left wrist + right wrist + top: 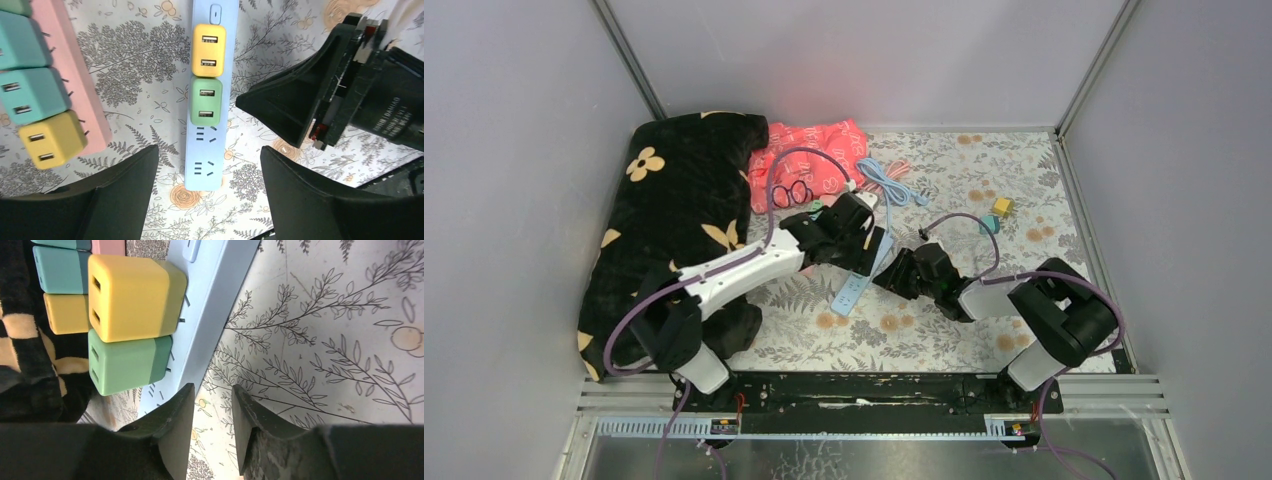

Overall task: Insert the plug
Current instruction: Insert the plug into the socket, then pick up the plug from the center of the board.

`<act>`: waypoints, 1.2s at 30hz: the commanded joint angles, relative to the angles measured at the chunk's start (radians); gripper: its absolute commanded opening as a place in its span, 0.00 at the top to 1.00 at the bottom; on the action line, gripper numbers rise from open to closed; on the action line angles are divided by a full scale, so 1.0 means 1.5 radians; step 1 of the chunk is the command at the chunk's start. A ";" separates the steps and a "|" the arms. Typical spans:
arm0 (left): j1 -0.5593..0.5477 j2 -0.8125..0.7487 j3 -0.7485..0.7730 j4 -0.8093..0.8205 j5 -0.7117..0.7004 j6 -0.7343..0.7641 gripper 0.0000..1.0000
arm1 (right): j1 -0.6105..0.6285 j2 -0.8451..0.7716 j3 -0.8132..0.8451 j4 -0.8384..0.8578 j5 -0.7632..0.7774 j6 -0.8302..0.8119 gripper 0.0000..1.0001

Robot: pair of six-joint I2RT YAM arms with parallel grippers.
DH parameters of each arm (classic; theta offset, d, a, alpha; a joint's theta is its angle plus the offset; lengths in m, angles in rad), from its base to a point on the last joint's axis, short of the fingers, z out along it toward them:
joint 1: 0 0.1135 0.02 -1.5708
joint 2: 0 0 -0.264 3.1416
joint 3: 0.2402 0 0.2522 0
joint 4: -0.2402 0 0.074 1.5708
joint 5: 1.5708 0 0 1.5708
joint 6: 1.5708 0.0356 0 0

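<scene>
Two items sit in the strip (207, 150) on the table (125, 50): yellow plug (209, 50) and green plug (205, 100), side by side. My left claw (209, 150) stands wide over the strip's free sockets, empty. My right claw (212, 387), narrowly parted beside the strip, holds nothing.

1. A long pale-blue plastic power strip (207, 150) is lying flat on the floral-printed counter (140, 60). In the left wrist view it is running top to bottom, with its oval switch at the top end.
2. A yellow cube-shaped USB charger plug (209, 50) is sitting in the strip just below the switch, with its two ports facing up.
3. A green cube-shaped USB charger plug (205, 101) is sitting in the next socket, touching the yellow one, ports up too.
4. Below the green plug, two sets of socket slots are showing bare.
</scene>
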 commanded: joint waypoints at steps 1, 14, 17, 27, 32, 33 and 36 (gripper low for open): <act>0.016 -0.065 -0.006 -0.021 -0.030 0.000 0.17 | -0.002 -0.051 0.015 -0.072 0.038 -0.050 0.57; 0.086 -0.263 -0.023 -0.048 -0.071 0.059 0.04 | -0.025 -0.186 0.100 -0.328 0.141 -0.229 0.24; 0.090 -0.304 -0.047 -0.034 -0.103 0.084 0.01 | -0.063 -0.201 0.126 -0.388 0.165 -0.272 0.18; 0.106 -0.390 -0.139 0.038 -0.167 0.123 0.00 | -0.232 -0.183 0.222 -0.479 0.203 -0.382 0.10; 0.123 -0.394 -0.158 0.052 -0.140 0.118 0.00 | -0.323 -0.135 0.262 -0.461 0.175 -0.393 0.12; 0.125 -0.394 -0.161 0.052 -0.138 0.117 0.00 | -0.339 -0.120 0.274 -0.461 0.169 -0.393 0.12; 0.130 -0.395 -0.164 0.052 -0.132 0.116 0.00 | -0.381 -0.072 0.310 -0.457 0.154 -0.399 0.12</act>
